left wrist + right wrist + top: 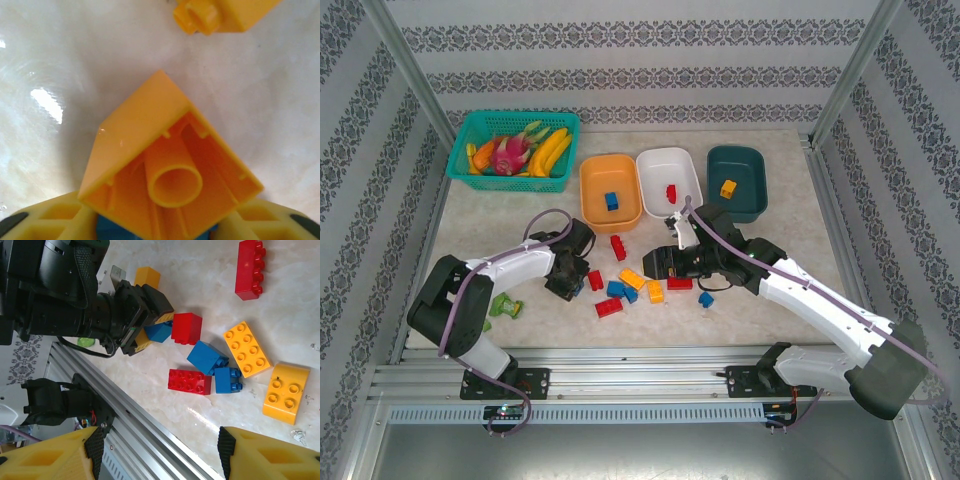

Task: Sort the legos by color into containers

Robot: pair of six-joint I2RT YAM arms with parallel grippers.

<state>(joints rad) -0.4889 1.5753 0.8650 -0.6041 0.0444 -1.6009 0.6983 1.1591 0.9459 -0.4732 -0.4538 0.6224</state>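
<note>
Glossy yellow brick (165,160), hollow underside w/ round tube toward the cam, tipped on edge. Left jaws closing on the blue brick (159,332) beside it. Right jaws spread wide, nothing btwn, over loose studded bricks (246,349) crowded on the shiny marbled tabletop (460,240). At the back: smooth orange tub (610,175), white tub (665,168), teal tub (740,165), one brick apiece.

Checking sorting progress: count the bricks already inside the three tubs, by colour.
Blue plastic brick, orange plastic tub: 1
Red plastic brick, white plastic tub: 1
Yellow plastic brick, dark teal plastic tub: 1
Total: 3
</note>
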